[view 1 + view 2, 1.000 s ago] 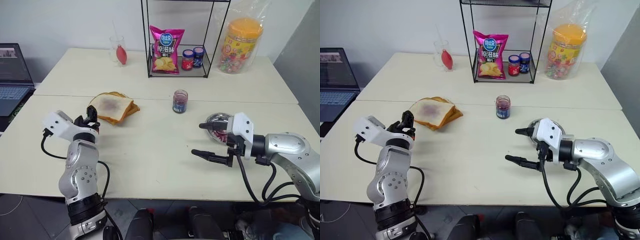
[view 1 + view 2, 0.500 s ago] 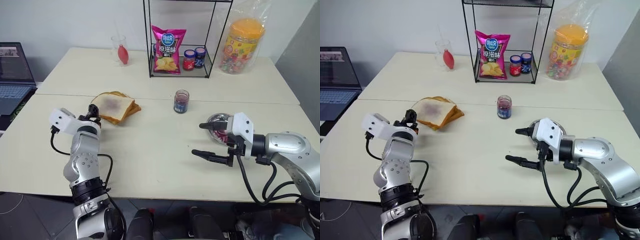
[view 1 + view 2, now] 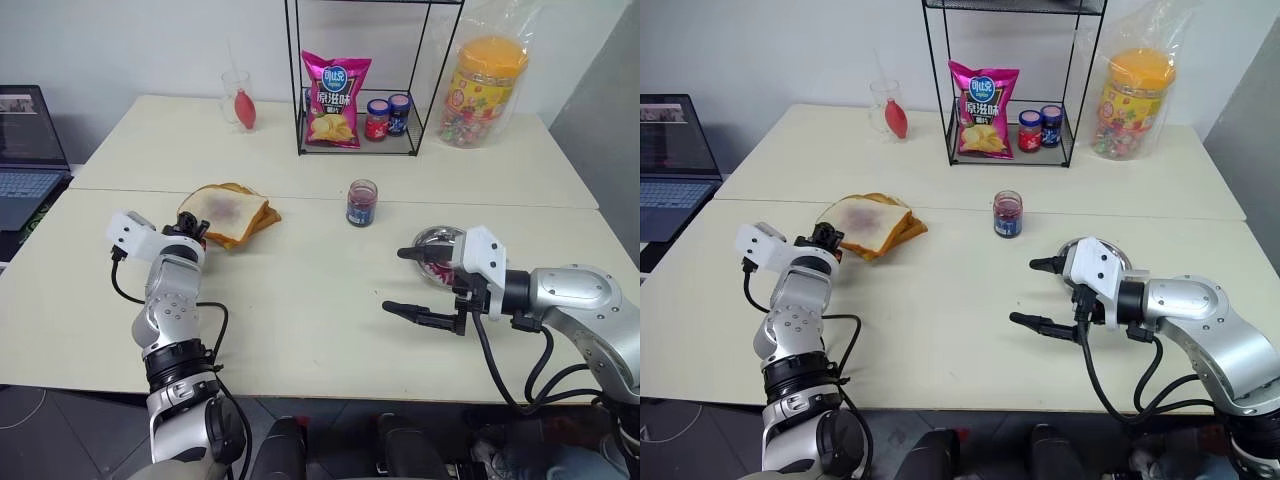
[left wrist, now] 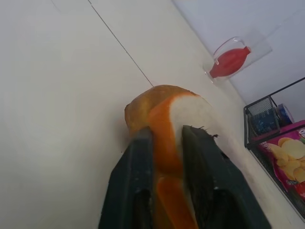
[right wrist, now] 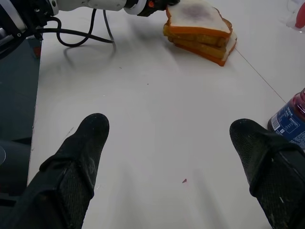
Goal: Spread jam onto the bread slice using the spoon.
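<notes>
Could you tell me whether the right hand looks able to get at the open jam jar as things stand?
Probably yes: the right hand is open and holds nothing, and only bare table lies between it and the jam jar, which stands apart from the bread stack.

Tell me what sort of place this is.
Probably an office or lab set up as a test kitchen, not a home: plain pale tables pushed together, a laptop at one side, and snacks staged on a wire rack with a candy tub beside it.
</notes>
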Available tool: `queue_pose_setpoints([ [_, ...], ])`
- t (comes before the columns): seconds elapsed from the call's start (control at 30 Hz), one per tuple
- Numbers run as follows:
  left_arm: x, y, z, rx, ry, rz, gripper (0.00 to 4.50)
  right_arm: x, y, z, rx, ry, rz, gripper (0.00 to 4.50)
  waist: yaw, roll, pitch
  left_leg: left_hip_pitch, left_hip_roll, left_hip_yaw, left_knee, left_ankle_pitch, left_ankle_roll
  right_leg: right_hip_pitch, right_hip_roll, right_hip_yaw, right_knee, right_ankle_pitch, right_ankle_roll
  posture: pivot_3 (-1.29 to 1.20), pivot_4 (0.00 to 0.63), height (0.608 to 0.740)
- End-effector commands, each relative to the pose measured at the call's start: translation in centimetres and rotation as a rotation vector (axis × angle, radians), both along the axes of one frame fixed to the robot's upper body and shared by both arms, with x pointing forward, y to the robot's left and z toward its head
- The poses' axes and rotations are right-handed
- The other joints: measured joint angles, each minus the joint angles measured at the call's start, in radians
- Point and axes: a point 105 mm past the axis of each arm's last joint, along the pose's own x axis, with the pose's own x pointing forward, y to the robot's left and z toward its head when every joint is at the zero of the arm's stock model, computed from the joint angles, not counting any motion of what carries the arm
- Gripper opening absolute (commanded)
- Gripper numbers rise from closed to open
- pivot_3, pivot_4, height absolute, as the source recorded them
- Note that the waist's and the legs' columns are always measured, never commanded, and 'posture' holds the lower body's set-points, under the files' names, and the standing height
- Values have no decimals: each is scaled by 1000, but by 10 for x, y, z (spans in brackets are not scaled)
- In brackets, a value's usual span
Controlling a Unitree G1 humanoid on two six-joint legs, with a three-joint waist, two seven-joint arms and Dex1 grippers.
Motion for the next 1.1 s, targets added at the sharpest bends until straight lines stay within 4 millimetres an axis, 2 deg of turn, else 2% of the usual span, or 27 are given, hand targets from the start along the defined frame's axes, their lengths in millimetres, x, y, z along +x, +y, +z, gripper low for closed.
queue_pose_setpoints([
  [0.03,1,3,18,25,-61,8,38,-2,0,10,0,-47,11,4500,0,0,0,0,0,0,0,0,0,0,0,0,0,0,0,0,150,740],
  [0.3,-3,-5,33,69,-123,-49,14,-1,0,10,6,-49,2,4500,0,0,0,0,0,0,0,0,0,0,0,0,0,0,0,0,150,740],
  [0.5,-16,-26,55,190,-165,-240,14,-4,-1,12,36,-40,-5,4500,-2,0,0,0,0,0,0,0,0,0,0,0,0,0,0,0,150,740],
  [0.63,-26,-53,77,162,-247,-462,14,-6,-3,11,46,-29,-14,4500,-1,0,0,0,0,0,0,0,0,0,0,0,0,0,0,0,150,740],
  [0.73,-34,-75,85,87,-288,-656,14,-9,-2,9,51,-18,-13,4500,-2,0,0,0,0,0,0,0,0,0,0,0,0,0,0,0,150,740],
  [0.8,-43,-94,85,71,-275,-818,14,-11,-3,8,51,-11,-14,4500,-3,0,0,0,0,0,0,0,0,0,0,0,0,0,0,0,150,740],
  [0.87,-48,-107,83,80,-248,-910,14,-13,-4,8,59,-10,-22,4500,-4,0,0,0,1,-1,0,0,0,0,0,-1,0,0,0,0,150,740],
  [1.03,-55,-122,82,6,-220,-1020,14,-17,-7,9,75,-8,-41,4500,-3,0,0,0,0,0,0,0,0,0,0,0,0,0,0,0,150,740],
  [1.1,-70,-143,71,-47,-154,-1172,14,-23,-11,5,70,25,-56,4500,-3,0,0,0,1,-1,0,0,0,0,0,0,1,0,0,0,150,740],
])
